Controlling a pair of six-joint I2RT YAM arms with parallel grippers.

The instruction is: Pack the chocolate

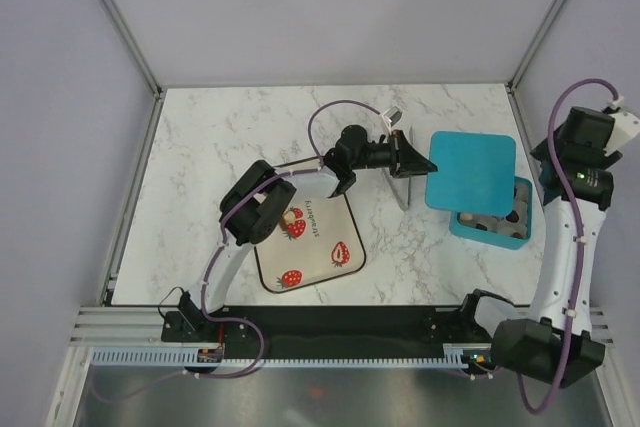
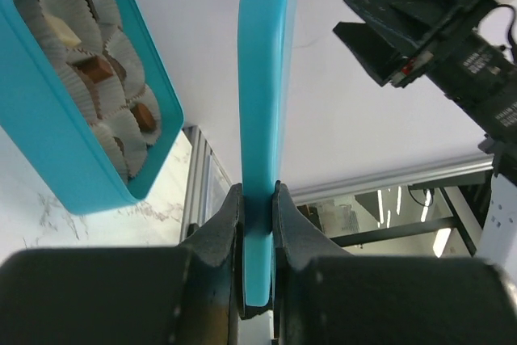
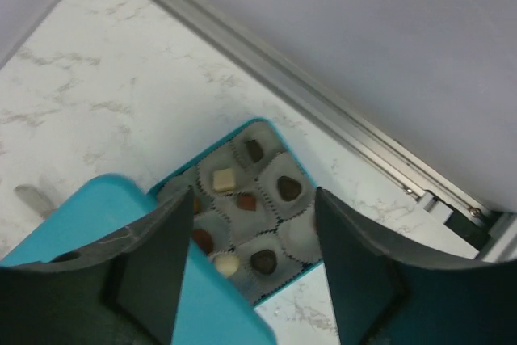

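The left gripper [image 2: 258,199] is clamped on one edge of the teal lid [image 2: 262,78], pinched between both fingers. The lid hangs roughly level over the box [image 1: 492,237], held above it and not seated. It covers most of the box in the top view, leaving only the near and right side showing.

The right gripper [image 3: 254,199] hangs over the box with its jaws apart and nothing between them.

By my reading the filling is done and closing the box is the step in hand. The next move calls for squaring the lid with the box's rim and lowering it evenly, with the right gripper perhaps steadying a side.

The chocolate [image 3: 242,199] lies inside the box, each piece in a white pleated paper cup — mostly dark brown, with one cream square, one pale round piece and a tan one. I cannot tell whether any piece lies on the strawberry tray [image 1: 330,222] — the left arm hides part of it.
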